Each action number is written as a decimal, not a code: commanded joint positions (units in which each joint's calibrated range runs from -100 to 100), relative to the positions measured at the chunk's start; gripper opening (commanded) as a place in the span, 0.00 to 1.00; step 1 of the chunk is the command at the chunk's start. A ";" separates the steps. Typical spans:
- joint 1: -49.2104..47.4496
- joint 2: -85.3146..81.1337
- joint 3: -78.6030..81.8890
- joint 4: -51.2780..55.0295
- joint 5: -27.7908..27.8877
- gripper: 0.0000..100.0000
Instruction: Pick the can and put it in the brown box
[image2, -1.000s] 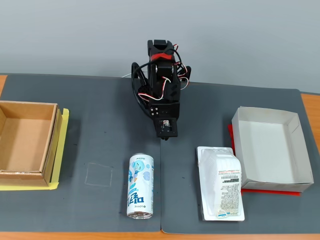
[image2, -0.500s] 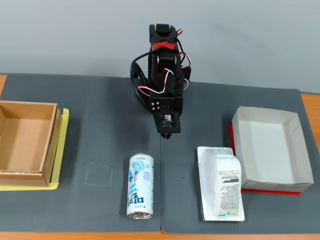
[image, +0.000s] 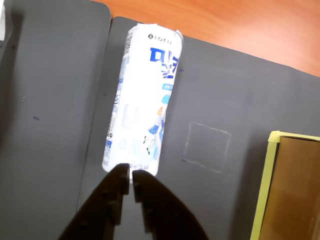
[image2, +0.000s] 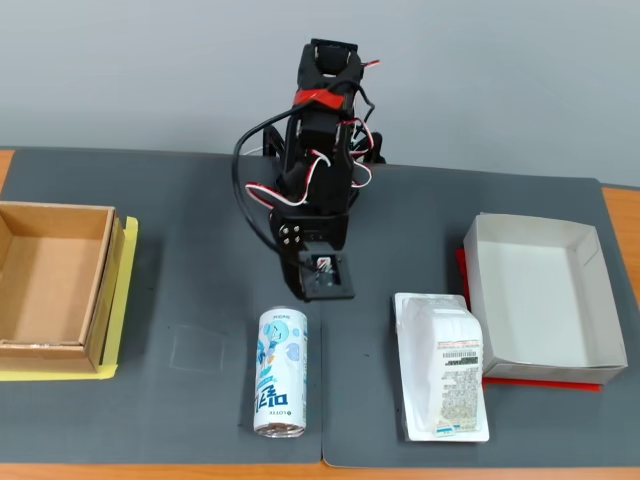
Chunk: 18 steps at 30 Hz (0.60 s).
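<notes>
Black end effector (image: 131, 176) enters the wrist view from the bottom edge, its two fingers nearly pressed together with only a thin slit between the tips, pinching nothing. The tips sit just at the near end of the can (image: 142, 100), which lies on its side on the dark grey worktop (image: 225, 100), running from the centre of the frame up toward the top edge. In the fixed view the arm (image2: 318, 190) stands at the upper middle of the frame, folded forward and down, with the end effector (image2: 322, 285) low over the worktop (image2: 200, 220) just above the can (image2: 281, 371) at lower centre. At the left edge of the fixed view sits the brown box (image2: 50, 275), open-topped, well apart from the can.
</notes>
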<state>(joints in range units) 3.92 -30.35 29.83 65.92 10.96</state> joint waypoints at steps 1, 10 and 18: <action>2.18 6.59 -9.28 -0.61 0.24 0.02; 2.99 18.19 -19.06 0.34 0.34 0.11; 1.04 21.07 -18.43 0.43 0.19 0.47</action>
<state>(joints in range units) 6.13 -9.47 14.14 66.09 11.11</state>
